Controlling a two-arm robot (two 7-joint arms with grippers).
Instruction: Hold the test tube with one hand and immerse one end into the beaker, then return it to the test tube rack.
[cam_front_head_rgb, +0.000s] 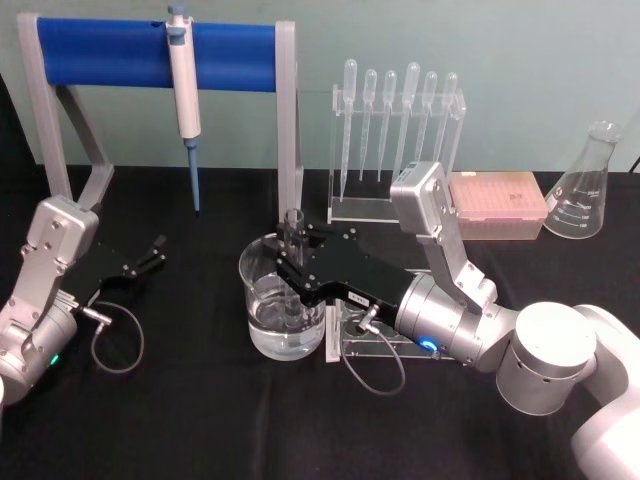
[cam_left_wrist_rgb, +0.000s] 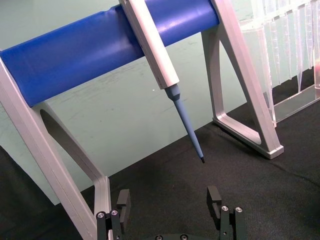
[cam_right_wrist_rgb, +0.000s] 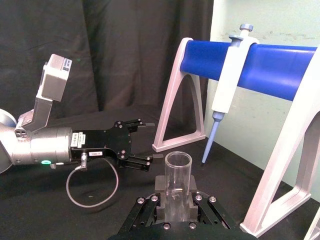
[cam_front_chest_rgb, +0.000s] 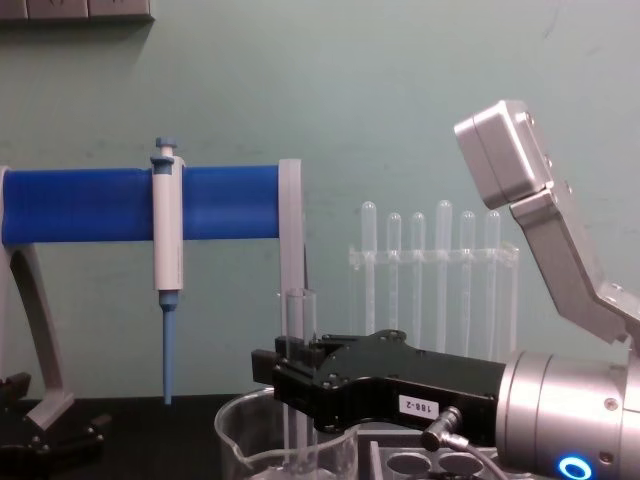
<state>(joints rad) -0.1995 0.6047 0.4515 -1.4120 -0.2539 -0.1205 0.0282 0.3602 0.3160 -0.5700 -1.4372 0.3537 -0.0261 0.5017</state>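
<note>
While dipped in the beaker (cam_front_head_rgb: 262, 300), test tube (cam_front_head_rgb: 293, 228): upright, mid-tabletop.
Right gripper (cam_front_head_rgb: 290, 268): pinching test tube below its rim.
Left gripper (cam_front_head_rgb: 150, 255): spread, idle near tabletop's left edge.
Handling: likely light, stiff, slick, breakable; gentle hold on upper wall.

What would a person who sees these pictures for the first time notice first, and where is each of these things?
At the centre of the table the right gripper, jaws shut on the upright test tube, holds its lower end inside the beaker. Behind on the left, a white-and-blue pipettor hangs from a blue bar stand; the left gripper rests open at the table's left side.
</note>
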